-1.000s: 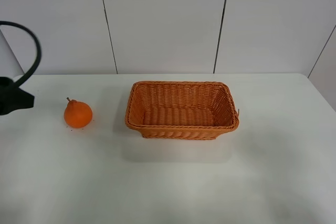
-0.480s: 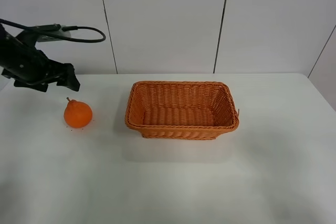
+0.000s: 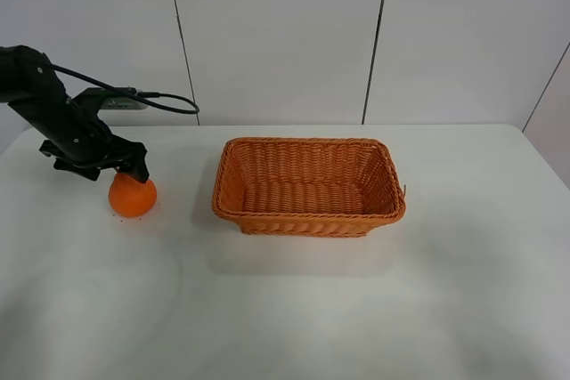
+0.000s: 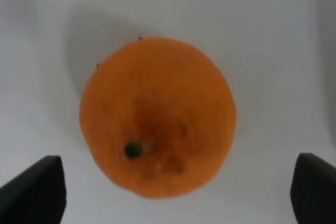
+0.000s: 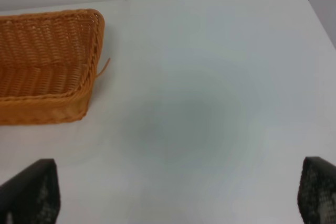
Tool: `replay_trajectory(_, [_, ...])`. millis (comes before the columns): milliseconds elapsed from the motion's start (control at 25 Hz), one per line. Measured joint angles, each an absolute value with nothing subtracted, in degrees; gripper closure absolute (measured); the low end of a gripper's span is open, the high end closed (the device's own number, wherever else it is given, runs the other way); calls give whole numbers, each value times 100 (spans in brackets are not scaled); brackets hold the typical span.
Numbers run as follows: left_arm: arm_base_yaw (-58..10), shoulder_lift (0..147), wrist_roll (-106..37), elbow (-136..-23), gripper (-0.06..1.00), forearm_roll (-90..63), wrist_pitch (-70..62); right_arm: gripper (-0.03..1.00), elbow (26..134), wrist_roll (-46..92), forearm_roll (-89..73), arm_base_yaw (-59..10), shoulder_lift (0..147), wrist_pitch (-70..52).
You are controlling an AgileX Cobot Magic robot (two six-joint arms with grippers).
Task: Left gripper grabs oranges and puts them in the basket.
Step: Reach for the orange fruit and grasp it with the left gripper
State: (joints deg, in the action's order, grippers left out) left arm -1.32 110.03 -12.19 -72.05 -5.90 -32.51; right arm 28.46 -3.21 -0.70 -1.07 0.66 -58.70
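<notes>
White tabletop (image 3: 294, 309): orange (image 3: 133, 197) sits on it, likely light, firm, prone to roll; best gripped across its widest girth; left gripper (image 3: 127, 169) poised just above, jaws spread wide, empty; basket (image 3: 307, 220) well apart, rightward

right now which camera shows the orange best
The left wrist view: the orange fills the frame, stem visible, between the fingers of the open left claw. The exterior high view shows it small, its top partly hidden by that claw. The right wrist view misses it, showing only a corner of the basket.
</notes>
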Motion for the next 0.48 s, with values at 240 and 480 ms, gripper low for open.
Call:
replay_trajectory(240, [-132,11299,-1219,-7285,-1,-558,-2912,27,2846,-321,-70,-107,66,-5870])
replay_trajectory(480, [-132,11596,-1219,-7421,-1,-551,-2904,27,2846,-321,-70,-107,66,-5870])
